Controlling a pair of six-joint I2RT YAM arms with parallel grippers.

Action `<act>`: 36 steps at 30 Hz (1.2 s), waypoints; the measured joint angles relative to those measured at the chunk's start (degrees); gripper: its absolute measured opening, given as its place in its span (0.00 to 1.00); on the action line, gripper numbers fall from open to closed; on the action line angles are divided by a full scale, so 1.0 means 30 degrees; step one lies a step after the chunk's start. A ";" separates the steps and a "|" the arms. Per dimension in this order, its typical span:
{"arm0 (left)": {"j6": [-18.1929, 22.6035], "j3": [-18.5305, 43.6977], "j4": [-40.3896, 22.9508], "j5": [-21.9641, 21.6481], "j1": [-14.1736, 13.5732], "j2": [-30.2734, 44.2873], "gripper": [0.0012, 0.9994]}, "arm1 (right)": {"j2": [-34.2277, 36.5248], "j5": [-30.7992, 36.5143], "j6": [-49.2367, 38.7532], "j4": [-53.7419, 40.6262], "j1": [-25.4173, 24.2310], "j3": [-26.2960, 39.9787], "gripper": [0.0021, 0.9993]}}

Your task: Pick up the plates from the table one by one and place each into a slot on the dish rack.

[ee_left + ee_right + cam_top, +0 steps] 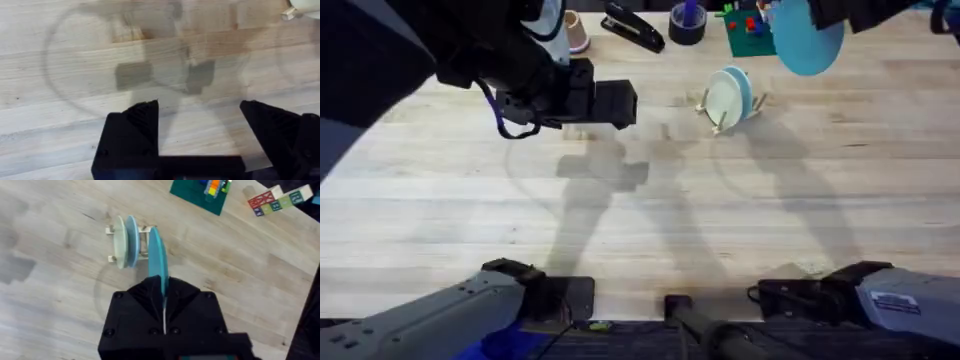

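Observation:
The small wooden dish rack (718, 112) stands on the table (640, 210) at the back, right of middle. A cream-white plate (724, 97) and a light blue plate (744, 92) stand upright in its slots. My right gripper (818, 14) hangs above and to the right of the rack, shut on another light blue plate (808, 42). The right wrist view shows this held plate (156, 257) edge-on between the fingers, just beside the rack (111, 230) and its cream plate (119, 242). My left gripper (624, 103) hovers open over bare wood left of the rack, its fingers (145, 112) holding nothing.
Along the back edge lie a black stapler (633, 27), a dark pen cup (687, 22), a green baseplate with bricks (748, 30) and a small cup (576, 30). Letter blocks (277, 200) sit beyond the baseplate. Another pair of arms stands at the front edge.

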 joint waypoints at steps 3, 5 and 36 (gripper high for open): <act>0.0000 0.0000 0.0007 -0.0007 0.0000 0.0000 1.00 | 0.0000 0.0041 -0.0282 0.0066 -0.0347 0.0019 0.03; -0.0007 0.0000 0.0015 -0.0007 0.0007 0.0000 1.00 | 0.0000 0.0048 -0.0408 0.0066 -0.0549 0.0019 0.03; 0.0000 0.0000 -0.0146 0.0007 0.0001 0.0000 1.00 | 0.0000 -0.1484 -0.1086 -0.0066 -0.1401 0.0019 0.03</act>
